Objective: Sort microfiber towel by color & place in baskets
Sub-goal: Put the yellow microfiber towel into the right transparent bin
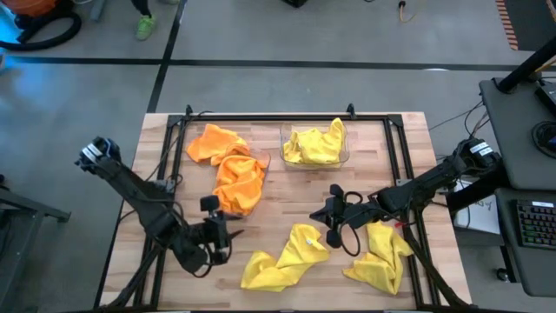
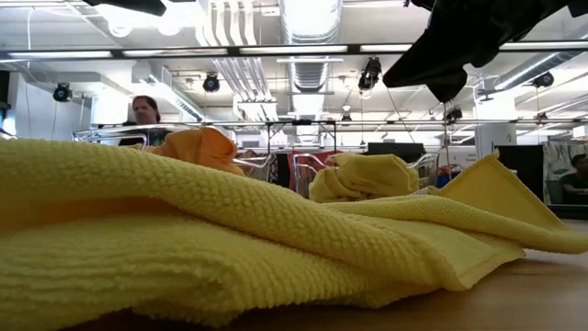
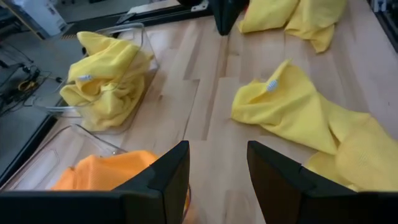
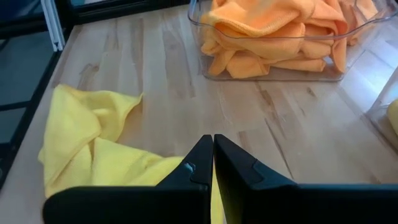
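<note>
Two clear baskets sit toward the far side of my table: the left basket is heaped with orange towels that spill over its rim onto the wood, and the right basket holds a bunched yellow towel. I count two more yellow towels loose on the near side. One loose yellow towel lies stretched out near the middle front, the other loose yellow towel is crumpled toward the front right.

My left gripper hovers just in front of the orange pile, well above the wood. In the left wrist view its fingers stand apart with bare table between them, gripping nothing. My right gripper sits above the table between the two loose yellow towels. In the right wrist view its fingers are pressed together, with yellow cloth lying under and behind their tips; I can't tell whether any fabric is pinched.
</note>
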Available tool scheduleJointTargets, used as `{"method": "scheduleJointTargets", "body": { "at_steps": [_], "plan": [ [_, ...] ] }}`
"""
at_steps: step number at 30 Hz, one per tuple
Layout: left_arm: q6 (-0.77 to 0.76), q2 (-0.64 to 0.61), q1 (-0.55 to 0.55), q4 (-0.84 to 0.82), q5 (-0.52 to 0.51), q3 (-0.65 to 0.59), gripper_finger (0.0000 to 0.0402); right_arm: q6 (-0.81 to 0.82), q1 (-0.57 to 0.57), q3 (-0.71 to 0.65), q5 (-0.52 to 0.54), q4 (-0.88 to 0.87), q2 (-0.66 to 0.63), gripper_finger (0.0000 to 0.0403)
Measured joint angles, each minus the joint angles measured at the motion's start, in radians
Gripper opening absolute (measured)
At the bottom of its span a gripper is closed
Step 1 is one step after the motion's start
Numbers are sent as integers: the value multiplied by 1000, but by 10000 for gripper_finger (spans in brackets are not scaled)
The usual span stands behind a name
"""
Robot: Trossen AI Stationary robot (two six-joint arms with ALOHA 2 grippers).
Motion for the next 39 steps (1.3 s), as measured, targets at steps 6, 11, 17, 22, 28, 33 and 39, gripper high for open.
{"method": "scheduleJointTargets", "body": {
  "at_steps": [6, 11, 17, 22, 28, 33, 39],
  "plan": [
    [-5, 37, -2, 9, 0, 0, 146, 58, 3, 0, -67, -2, 0, 9],
    [-5, 65, -2, 17, 0, -1, 146, 62, 30, 0, -108, -2, 0, 9],
    [-8, 77, -2, 32, 0, -1, 146, 166, 61, 50, -178, -123, 0, 9],
    [-26, 77, -2, 34, 0, -1, 146, 300, 114, 110, -179, -289, 0, 9],
    [-35, 77, -1, 37, 0, -1, 146, 401, 134, 166, -178, -390, 0, 9],
    [-74, 77, -1, 37, 1, -1, 145, 408, 148, 166, -178, -407, 23, 9],
    [-123, 77, -1, 36, 1, -1, 145, 392, 163, 188, -203, -413, 107, 27]
  ]
}}
